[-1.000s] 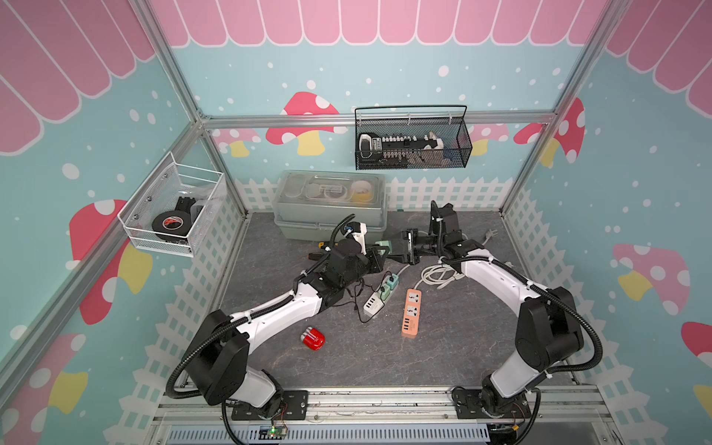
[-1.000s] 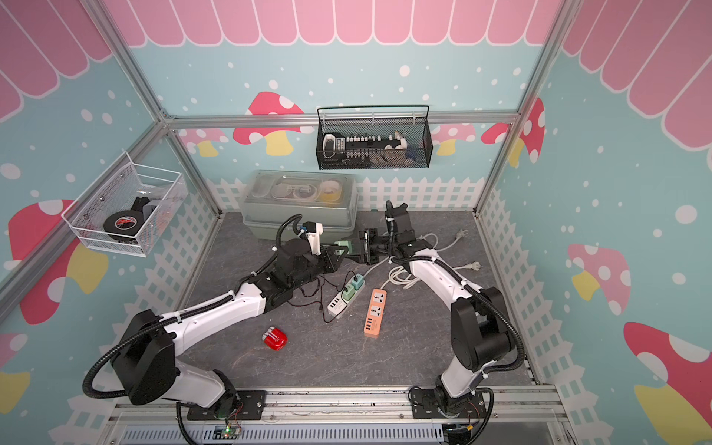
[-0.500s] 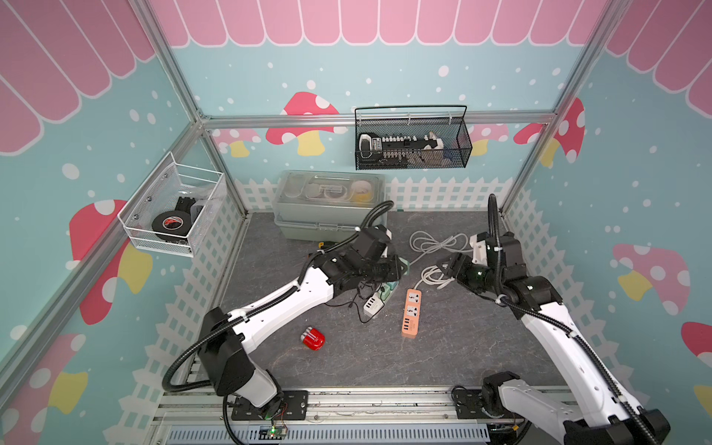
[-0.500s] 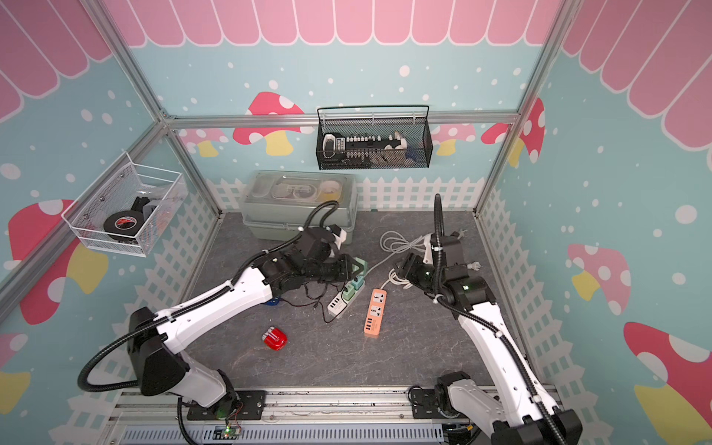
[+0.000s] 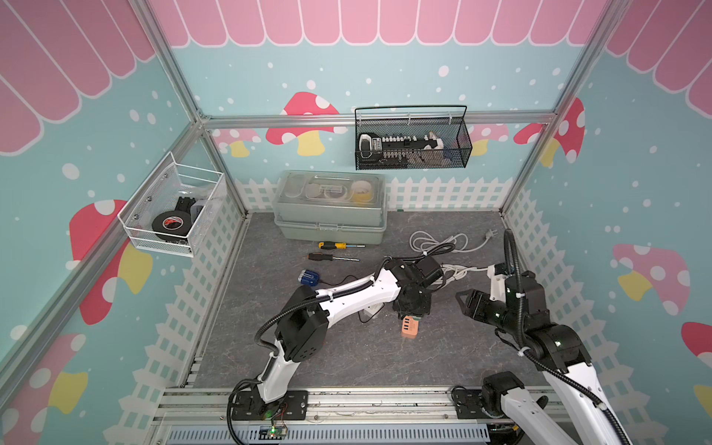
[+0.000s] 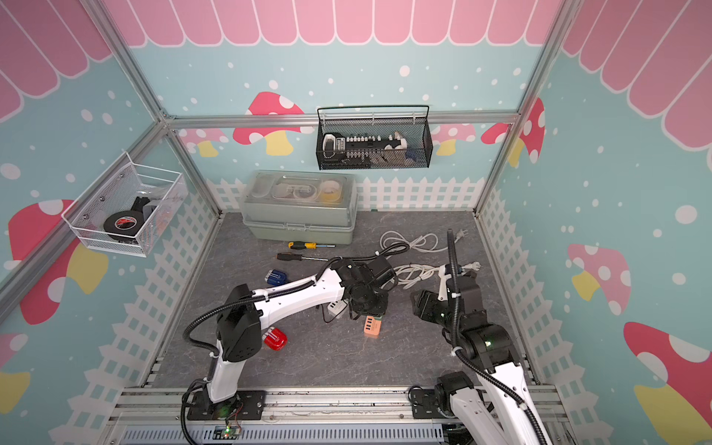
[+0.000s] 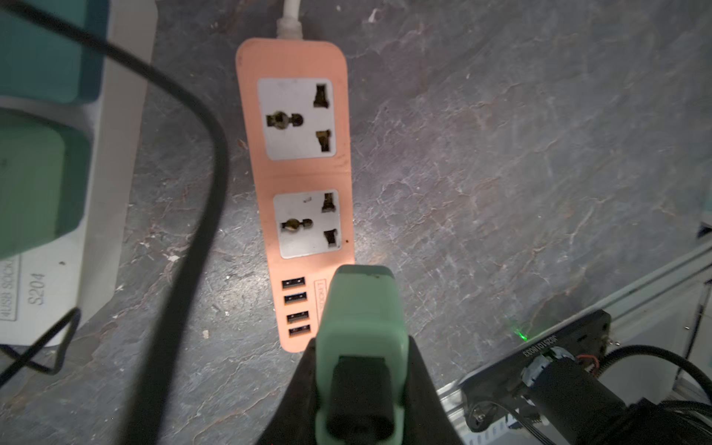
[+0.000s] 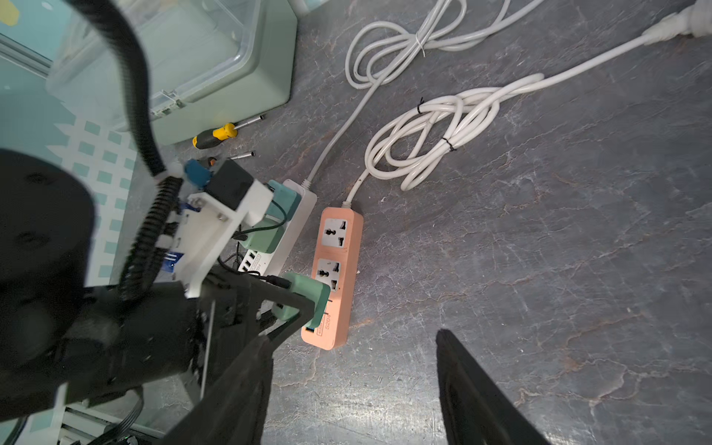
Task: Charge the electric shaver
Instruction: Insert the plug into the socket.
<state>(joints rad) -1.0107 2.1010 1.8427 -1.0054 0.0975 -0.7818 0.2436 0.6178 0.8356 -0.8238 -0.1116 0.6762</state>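
The left pincer (image 7: 360,348) grasps the green charger plug (image 7: 360,308) (prongs downward) over the USB end of the orange power strip (image 7: 296,169); the right pincer (image 8: 354,339) is released, empty, nearby.

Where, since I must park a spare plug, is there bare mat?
Bare: the front stretch between the orange power strip and the front rail; mat between that strip and the right arm. Crowded: around the white power strip, the coiled white cables, screwdrivers by the toolbox.

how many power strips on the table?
2. The orange power strip lies under the green adapter held by the left gripper. The white power strip lies alongside it, not touching. The arms may hide more.
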